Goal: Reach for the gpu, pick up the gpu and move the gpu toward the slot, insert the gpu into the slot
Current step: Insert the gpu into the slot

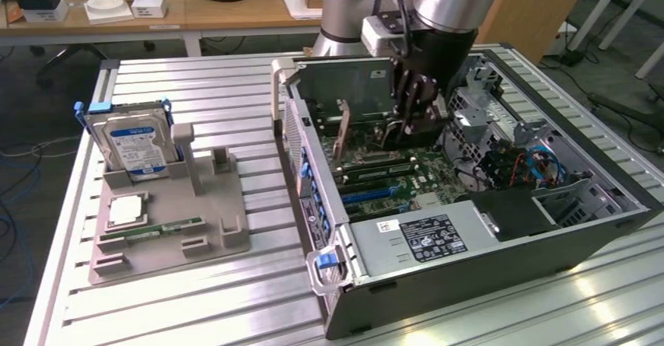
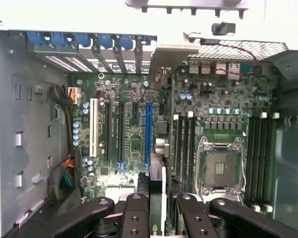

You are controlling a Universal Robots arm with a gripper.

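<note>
- In the exterior view, your arm [image 1: 446,4] is reaching down into the open computer case [image 1: 498,237], which is lying on its side on the ribbed metal table [image 1: 207,299].
- Your gripper [image 1: 413,120] is hanging over the motherboard [image 1: 415,175] in the middle of the case. It is pinching the gpu [image 1: 417,138], which is standing on edge close above the board.
- From this angle you cannot tell whether the card's lower edge is touching anything.
- Over at the exterior view's left, the grey holder tray [image 1: 223,233] is sitting on the table, well apart from the case.
- That tray is carrying the blue-labelled hard drive [image 1: 130,148] upright. A processor chip [image 1: 124,210] is lying flat near it, and a green memory stick [image 1: 155,229] is lying just beside the chip.
- In the wrist view, you are looking straight down onto the motherboard [image 2: 134,144], with the black fingers [image 2: 136,208] of the gripper [image 2: 159,208] framing the shot.
- The gpu [image 2: 157,191] is showing edge-on here, a thin strip clamped between the fingers from both sides.
- The long blue slot [image 2: 148,134] is running along the board. The card's edge is lining up just beside it, on the side toward the processor socket [image 2: 219,168].
- You cannot tell from here whether the card is entering any slot.
- Dark memory slots [image 2: 186,148] are flanking that socket, and blue latches [image 2: 84,39] are lining the case wall at the far end of the slots.
</note>
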